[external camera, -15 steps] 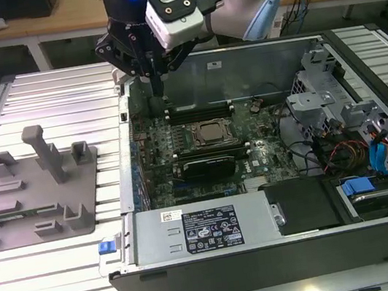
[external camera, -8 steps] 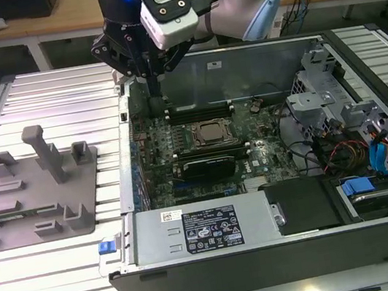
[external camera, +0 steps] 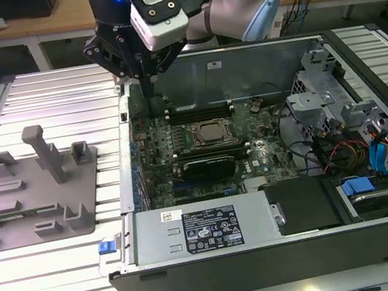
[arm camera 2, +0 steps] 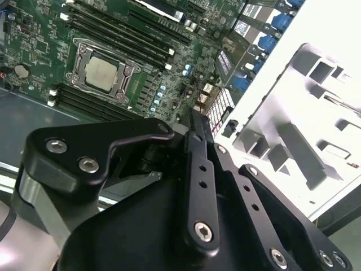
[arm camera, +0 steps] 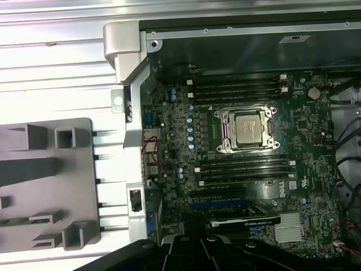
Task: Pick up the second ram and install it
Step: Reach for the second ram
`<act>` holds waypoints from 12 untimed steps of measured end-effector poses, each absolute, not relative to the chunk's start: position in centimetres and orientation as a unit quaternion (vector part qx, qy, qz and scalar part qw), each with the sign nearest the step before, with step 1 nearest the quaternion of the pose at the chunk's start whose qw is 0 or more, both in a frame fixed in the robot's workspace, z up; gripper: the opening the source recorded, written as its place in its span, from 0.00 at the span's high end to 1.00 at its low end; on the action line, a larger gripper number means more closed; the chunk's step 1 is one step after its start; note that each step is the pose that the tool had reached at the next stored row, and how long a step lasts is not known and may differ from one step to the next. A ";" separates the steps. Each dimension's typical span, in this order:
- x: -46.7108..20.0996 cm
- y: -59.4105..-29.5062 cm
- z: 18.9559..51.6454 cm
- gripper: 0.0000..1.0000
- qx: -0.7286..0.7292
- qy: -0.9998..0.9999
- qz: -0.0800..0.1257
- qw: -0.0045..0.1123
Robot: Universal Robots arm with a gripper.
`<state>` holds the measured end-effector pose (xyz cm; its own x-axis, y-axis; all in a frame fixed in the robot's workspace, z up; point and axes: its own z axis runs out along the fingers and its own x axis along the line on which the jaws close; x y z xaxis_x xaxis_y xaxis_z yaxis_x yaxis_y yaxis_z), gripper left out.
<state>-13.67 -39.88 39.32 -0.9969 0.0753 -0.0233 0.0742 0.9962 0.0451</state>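
Exterior view, gripper: the gripper (external camera: 150, 92) hangs over the open computer case (external camera: 286, 264), above its far corner on the exterior view's left, jaws pressed together with nothing between them
Exterior view, case: it lies on the bench (external camera: 45, 88) with its cover off, so the green board (external camera: 197, 119) faces up and can be reached from above
Exterior view, plate: the grey plate (external camera: 39, 192) sits just beside the case, toward the bench's edge on the exterior view's left; its posts and slots look meant to keep parts in set places
Second wrist view: the fingers (arm camera 2: 194, 147) point down toward the board, near the processor (arm camera 2: 101, 72) and the long memory slots (arm camera 2: 121, 34) that flank it
First wrist view, ram: the second ram (arm camera: 17, 221) is probably the thin green strip lying in a slot of the grey plate, cut off at the picture's edge, well apart from the gripper and not yet picked up
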 end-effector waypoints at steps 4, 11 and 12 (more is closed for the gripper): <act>-14.0 -39.9 39.3 0.92 0.037 0.999 0.022 0.012; -14.7 -39.9 39.3 0.92 0.037 0.999 0.022 0.012; -14.8 -39.9 39.3 0.92 0.037 0.999 0.022 0.013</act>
